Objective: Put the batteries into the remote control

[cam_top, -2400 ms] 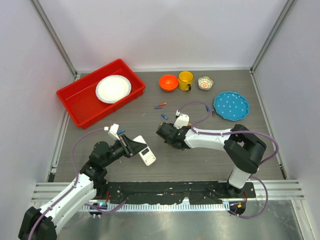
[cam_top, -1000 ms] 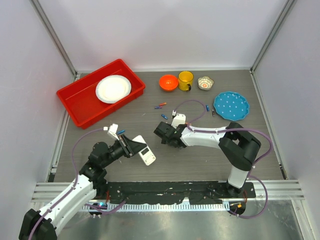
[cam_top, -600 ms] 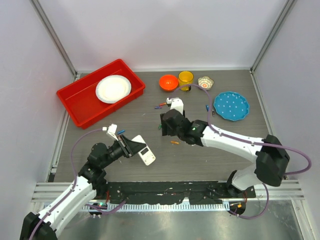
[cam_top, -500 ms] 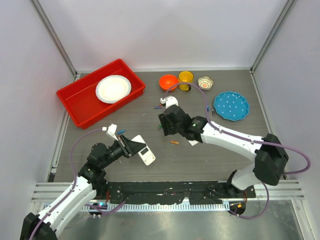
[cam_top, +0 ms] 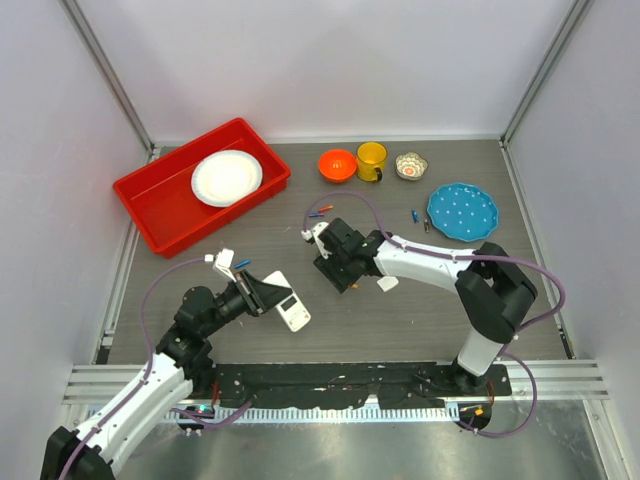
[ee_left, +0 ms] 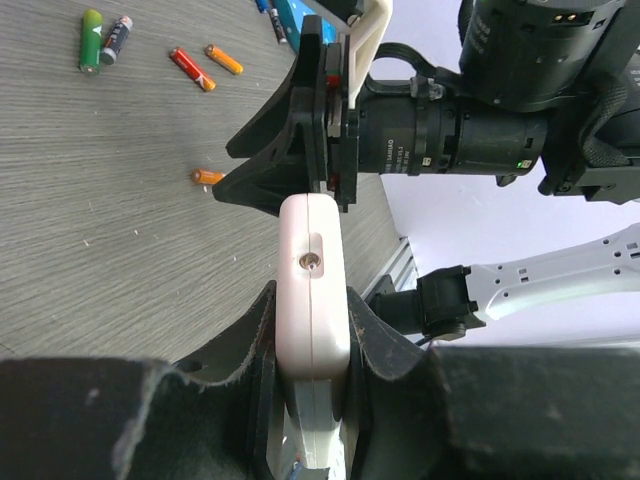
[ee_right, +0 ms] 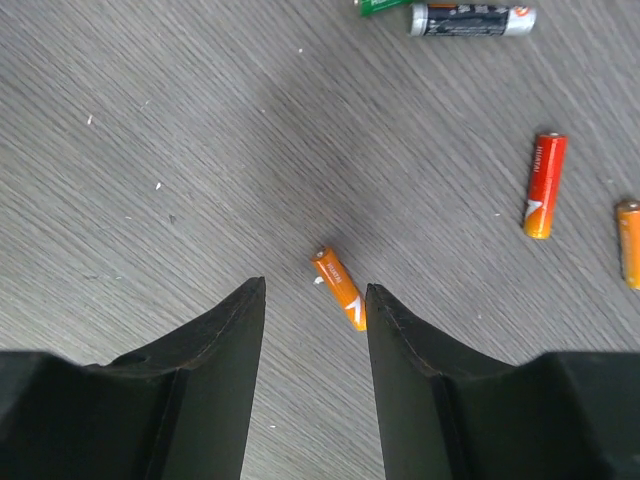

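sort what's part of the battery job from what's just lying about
Job: remote control, batteries, small white piece, perhaps its cover.
Lying about: red tray, white plate, orange bowl, yellow mug, patterned bowl, blue plate.

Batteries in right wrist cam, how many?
5. Orange battery mid-frame; red battery to its right; second orange battery at right edge; black battery and green battery at top. Others may be off-frame.

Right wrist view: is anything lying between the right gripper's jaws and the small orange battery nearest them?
Nothing visible does. The orange battery lies on the table directly ahead of the right gripper. It sits at the gap between the parted jaws, with only table surface around it.
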Robot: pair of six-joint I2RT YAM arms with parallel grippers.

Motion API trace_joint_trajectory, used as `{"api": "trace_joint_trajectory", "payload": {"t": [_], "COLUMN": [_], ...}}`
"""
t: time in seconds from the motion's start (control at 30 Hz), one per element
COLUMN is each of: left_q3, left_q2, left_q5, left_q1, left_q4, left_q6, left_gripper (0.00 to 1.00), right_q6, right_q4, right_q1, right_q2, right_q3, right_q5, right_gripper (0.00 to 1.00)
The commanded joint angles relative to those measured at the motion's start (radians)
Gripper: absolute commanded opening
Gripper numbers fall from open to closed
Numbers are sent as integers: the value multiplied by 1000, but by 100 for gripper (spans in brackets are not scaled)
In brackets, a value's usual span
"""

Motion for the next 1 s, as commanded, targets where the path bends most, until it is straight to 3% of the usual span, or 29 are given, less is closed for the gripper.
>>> {"api": "trace_joint_trajectory", "payload": {"t": [0.0,0.5,0.97], "left_q3": [17,20,17], "left_q2": [-14,37,17], "left_q5": [5,5,2], "left_q1": [-2,-2,-2], "left_q4": [15,48,39], "left_q6": [6,10,10], "left_gripper": [0,0,0], "right_q6": [-25,-19,-8], "right_q4": [48,88,88], "right_q1": [-4,-41,-42], "right_q2": [14,45,65], "right_q3": [-20,-44,-50], "right_q5": [-29,-41,-50], "right_gripper": [50,45,33]}}
